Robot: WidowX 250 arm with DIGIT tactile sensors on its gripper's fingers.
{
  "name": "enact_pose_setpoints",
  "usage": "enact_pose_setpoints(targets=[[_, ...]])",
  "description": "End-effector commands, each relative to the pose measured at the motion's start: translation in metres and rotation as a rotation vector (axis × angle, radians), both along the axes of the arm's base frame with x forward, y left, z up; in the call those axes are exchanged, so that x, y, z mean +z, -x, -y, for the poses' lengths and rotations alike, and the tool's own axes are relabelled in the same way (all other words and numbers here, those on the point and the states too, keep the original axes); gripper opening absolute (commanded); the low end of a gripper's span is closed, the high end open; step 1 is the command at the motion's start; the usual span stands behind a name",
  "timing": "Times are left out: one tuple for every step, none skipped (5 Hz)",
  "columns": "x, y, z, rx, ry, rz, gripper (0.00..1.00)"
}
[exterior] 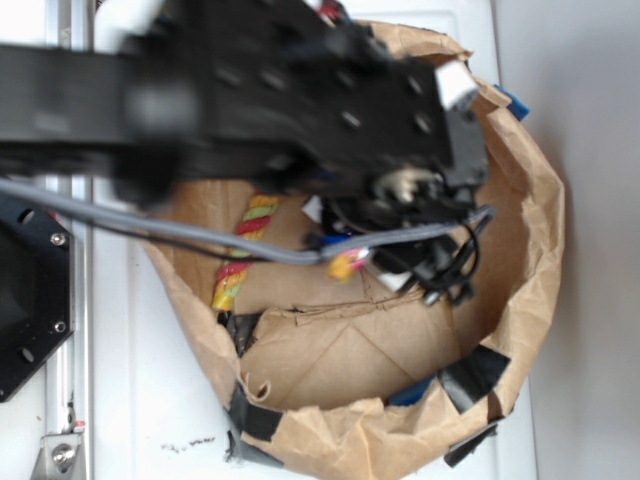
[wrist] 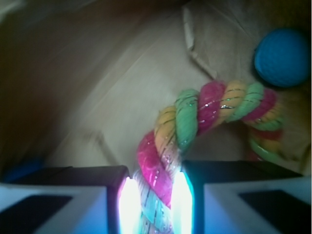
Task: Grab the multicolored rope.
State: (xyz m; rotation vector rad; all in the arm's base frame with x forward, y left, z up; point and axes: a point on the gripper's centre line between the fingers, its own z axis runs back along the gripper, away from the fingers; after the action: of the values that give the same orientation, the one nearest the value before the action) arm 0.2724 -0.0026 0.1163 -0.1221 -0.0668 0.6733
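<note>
Clamping the thick glossy twisted multicolored rope (wrist: 161,175) between two black, white-edged fingers (wrist: 83,195), the gripper (wrist: 155,200) is seen at 6 o'clock in the wrist view, with the pink, pale green and yellow strands pressed by a pad on each side. From the jaws the rope is curved up and over toward 2 o'clock, then bent back down at 3 o'clock, forming an arch. A round blue ball (wrist: 282,57) is seen at 2 o'clock, just beside the top of the arch, lying on crumpled brown paper.

In the exterior view, the black robot arm (exterior: 250,90) is stretched from 9 o'clock over a crumpled brown paper bag (exterior: 530,250) patched with black tape. Parts of the rope (exterior: 245,250) are visible inside the bag, toward its 9 o'clock wall, crossed by a grey braided cable (exterior: 180,228). The gripper itself is hidden under the arm there. The bag is set on a white surface (exterior: 590,100).
</note>
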Motion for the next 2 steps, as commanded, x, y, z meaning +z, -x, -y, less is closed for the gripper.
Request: enact_pose_setpoints(targets=[[0.0478, 0.0051, -0.0071, -0.309, 0.062, 0.128, 0.0], [0.0521, 0.0125, 0.0015, -0.389, 0.033, 0.184, 0.0]])
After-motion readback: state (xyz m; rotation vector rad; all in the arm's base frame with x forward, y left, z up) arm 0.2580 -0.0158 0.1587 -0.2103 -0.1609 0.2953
